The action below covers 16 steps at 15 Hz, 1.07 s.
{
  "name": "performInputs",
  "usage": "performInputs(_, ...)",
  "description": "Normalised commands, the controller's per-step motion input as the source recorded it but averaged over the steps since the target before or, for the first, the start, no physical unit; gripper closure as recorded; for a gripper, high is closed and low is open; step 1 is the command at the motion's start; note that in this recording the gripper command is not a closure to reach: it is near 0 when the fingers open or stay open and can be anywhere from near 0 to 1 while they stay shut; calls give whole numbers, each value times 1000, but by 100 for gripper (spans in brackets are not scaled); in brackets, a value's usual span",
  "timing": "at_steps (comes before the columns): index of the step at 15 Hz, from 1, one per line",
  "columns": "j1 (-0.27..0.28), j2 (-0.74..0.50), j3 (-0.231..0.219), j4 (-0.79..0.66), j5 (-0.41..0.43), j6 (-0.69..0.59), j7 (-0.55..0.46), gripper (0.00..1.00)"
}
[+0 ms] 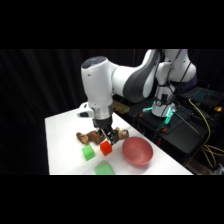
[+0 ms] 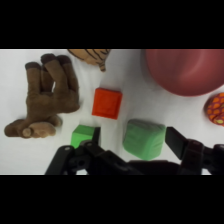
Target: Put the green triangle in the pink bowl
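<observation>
Black curtains back a white desk [image 1: 65, 145] where the pale green wedge-shaped block [image 2: 144, 139] lies just short of the smooth salmon-pink bowl [image 2: 186, 70], apparently lined up for pickup. A red cube [image 2: 107, 103], a small bright green cube [image 2: 83, 135] and a brown plush toy [image 2: 47, 95] sit nearby. The white arm's pincer [image 2: 134, 137] hangs wide open, high above the wedge, gripping nothing.

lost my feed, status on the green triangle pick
Pincer open, high above green triangle. Not gripped yet. Pink bowl empty. Red cube close by.
</observation>
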Motion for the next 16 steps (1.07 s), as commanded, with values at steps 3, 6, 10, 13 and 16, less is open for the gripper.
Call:
performInputs(3, 151, 492, 53, 552, -167, -236, 46, 0)
performInputs(6, 107, 529, 32, 709, -144, -329, -43, 0)
performInputs(10, -20, 469, 5, 804, -77, -392, -200, 0)
performInputs(13, -118, 383, 6, 689, 22, -338, -247, 0)
performInputs(16, -84, 302, 27, 432, 72, -245, -188, 0)
